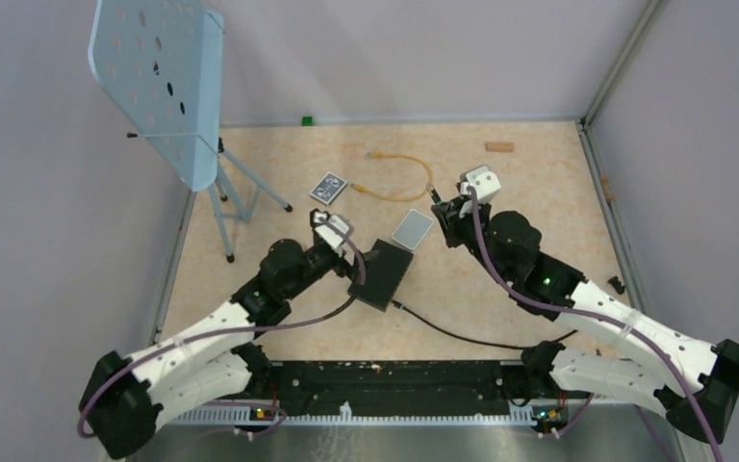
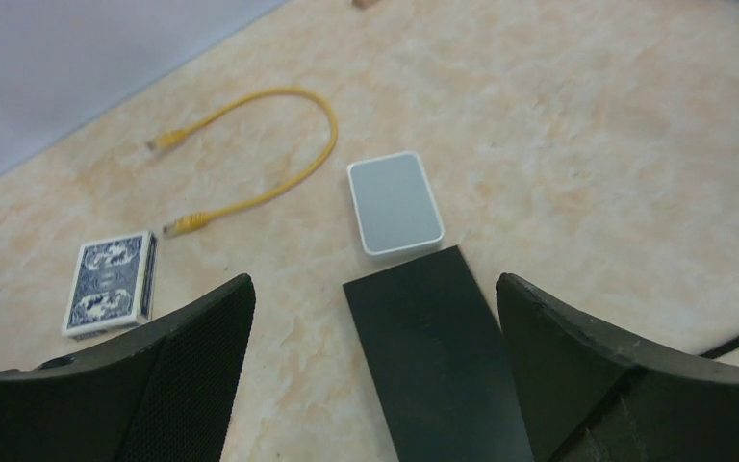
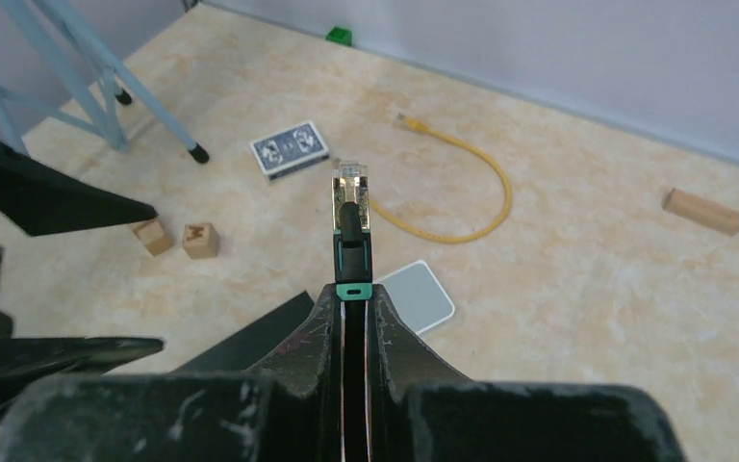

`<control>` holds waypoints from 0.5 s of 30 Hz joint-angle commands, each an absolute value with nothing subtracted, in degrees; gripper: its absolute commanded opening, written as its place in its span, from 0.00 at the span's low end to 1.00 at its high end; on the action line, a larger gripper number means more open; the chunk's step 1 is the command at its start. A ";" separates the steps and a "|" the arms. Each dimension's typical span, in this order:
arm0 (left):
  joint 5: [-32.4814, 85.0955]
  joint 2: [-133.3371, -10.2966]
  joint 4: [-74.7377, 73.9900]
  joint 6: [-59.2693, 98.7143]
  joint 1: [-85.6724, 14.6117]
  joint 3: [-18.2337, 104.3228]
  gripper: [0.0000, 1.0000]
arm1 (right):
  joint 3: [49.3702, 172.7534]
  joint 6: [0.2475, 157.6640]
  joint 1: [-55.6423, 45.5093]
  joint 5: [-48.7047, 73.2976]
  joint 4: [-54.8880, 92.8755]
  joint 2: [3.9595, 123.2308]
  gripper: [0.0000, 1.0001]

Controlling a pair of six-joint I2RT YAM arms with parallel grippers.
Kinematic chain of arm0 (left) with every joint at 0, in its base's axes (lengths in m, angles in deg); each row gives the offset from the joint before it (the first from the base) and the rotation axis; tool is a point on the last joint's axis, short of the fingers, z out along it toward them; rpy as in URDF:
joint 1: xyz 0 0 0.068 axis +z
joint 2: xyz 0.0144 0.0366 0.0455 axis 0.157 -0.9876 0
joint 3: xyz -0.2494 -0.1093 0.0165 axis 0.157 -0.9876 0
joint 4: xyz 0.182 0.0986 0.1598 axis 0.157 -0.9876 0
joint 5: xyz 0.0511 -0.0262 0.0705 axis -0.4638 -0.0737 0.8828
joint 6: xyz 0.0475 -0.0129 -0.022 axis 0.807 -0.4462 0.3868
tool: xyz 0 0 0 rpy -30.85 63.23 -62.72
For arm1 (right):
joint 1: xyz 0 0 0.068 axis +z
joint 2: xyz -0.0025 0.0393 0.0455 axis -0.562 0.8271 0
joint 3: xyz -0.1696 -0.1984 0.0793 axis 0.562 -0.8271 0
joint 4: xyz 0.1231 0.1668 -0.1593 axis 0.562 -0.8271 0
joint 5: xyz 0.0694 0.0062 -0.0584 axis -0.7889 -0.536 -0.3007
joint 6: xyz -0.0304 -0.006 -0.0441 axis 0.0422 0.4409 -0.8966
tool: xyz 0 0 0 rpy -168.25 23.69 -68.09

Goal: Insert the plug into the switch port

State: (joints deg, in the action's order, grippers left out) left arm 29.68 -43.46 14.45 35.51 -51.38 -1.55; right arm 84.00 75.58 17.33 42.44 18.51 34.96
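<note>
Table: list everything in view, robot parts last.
black box: one, matte black, centre
plug: one, clear tip, black boot, in the right jaws
black cable: one, black, from the box's near end rightward
card: one, pale grey-blue, just beyond the box
card deck: one, blue-patterned, left of the yellow cable
yellow cable: one, yellow, looped at back centre
wooden block: one, tan, back right
wooden cubes: two, tan, near the stand's feet
green block: one, green, at the back wall
stand: one, light blue, back left
left jaws: open, over the box
right jaws: shut on the plug
</note>
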 commanded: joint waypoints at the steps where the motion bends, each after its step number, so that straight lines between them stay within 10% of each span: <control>1: 36.50 -54.71 31.93 40.51 -51.33 -3.77 0.99 | 82.30 79.19 17.10 41.75 15.74 32.84 0.00; 15: 24.95 -92.84 60.99 39.83 -41.81 2.82 0.99 | 78.75 79.18 15.32 41.33 12.83 30.39 0.00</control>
State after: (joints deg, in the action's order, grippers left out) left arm 30.40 -87.94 48.90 41.67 -44.67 -0.94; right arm 79.00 78.40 16.31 41.85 12.65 31.59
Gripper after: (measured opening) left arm 0.987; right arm 0.041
